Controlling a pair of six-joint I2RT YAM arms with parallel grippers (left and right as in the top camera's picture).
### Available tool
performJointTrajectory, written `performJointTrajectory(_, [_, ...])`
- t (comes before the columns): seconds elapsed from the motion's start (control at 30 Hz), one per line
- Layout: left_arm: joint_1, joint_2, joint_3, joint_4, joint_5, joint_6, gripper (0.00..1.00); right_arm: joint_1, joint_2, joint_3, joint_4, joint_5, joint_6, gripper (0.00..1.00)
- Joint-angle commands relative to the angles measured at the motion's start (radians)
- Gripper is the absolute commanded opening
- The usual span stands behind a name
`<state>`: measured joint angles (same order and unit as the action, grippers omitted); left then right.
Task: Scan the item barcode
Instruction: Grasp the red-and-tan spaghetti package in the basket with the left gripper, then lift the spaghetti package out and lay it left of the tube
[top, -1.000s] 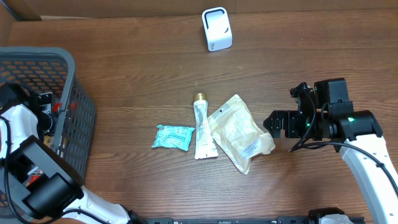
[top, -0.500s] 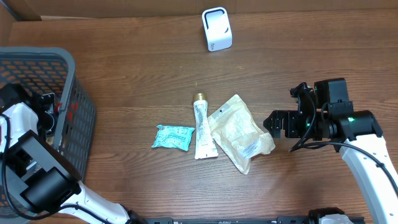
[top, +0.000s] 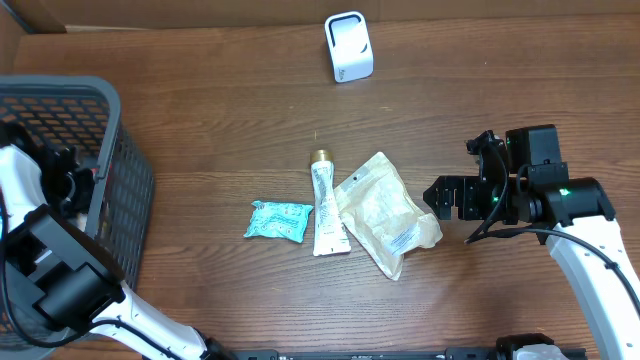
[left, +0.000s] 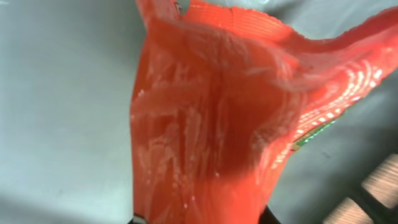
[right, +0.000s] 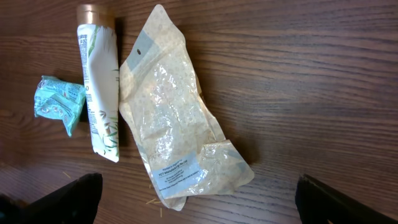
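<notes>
- Pinched by the left gripper inside the basket: a red packet of thin, crinkled, translucent plastic, filling most of the left wrist view
- Running down between the two dark fingertips at the bottom edge of that view, pressed against both, bunched narrow there and flaring wider toward the top
- Pale dotted print and a strip of green on the packet's right flap, too blurred to read
- Behind the packet, a plain grey surface and, low at the right, a patch of dark lattice
- From overhead, left arm reaching down into the grey mesh basket at the left edge of the table, packet largely hidden behind arm and basket wall
- Well apart from the packet, near the table's far edge: a white scanner, standing upright
- At mid-table, three items lying flat in a row: a teal packet, a white tube with its gold cap pointing toward the scanner, and a clear pouch with a white label
- Teal packet touching the tube's left side near its lower end, pouch edge to edge with the tube's right side
- Right gripper spread wide and holding nothing, hovering just right of the pouch, its two dark fingers at the bottom corners of the right wrist view with tube, pouch and teal packet all in sight beyond them
</notes>
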<state>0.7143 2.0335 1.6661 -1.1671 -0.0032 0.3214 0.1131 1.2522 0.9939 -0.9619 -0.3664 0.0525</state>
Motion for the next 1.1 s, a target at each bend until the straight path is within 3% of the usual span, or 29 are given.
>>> performJointTrajectory(0.0, [0.001,-0.061,0.200,-0.086,0.042,-0.097,0.04,0.005,0.000,0.021,0.005,-0.002,0.004,1.00])
performJointTrajectory(0.27, [-0.001,-0.257,0.436,-0.191,0.161,-0.143,0.04,0.005,0.000,0.021,0.006,-0.002,0.003,1.00])
performJointTrajectory(0.73, [-0.002,-0.722,0.505,-0.094,0.324,-0.153,0.04,0.005,0.000,0.021,0.010,-0.002,0.004,1.00])
performJointTrajectory(0.8, [-0.003,-0.768,0.504,-0.097,0.434,-0.188,0.04,0.005,0.000,0.021,0.010,-0.003,0.003,1.00])
performJointTrajectory(0.97, [-0.046,-0.812,0.501,-0.133,0.894,-0.191,0.04,0.005,0.000,0.021,0.010,-0.002,0.003,1.00])
performJointTrajectory(1.07, [-0.106,-0.808,0.486,-0.175,0.883,-0.192,0.04,0.005,0.000,0.021,0.010,-0.002,0.003,1.00])
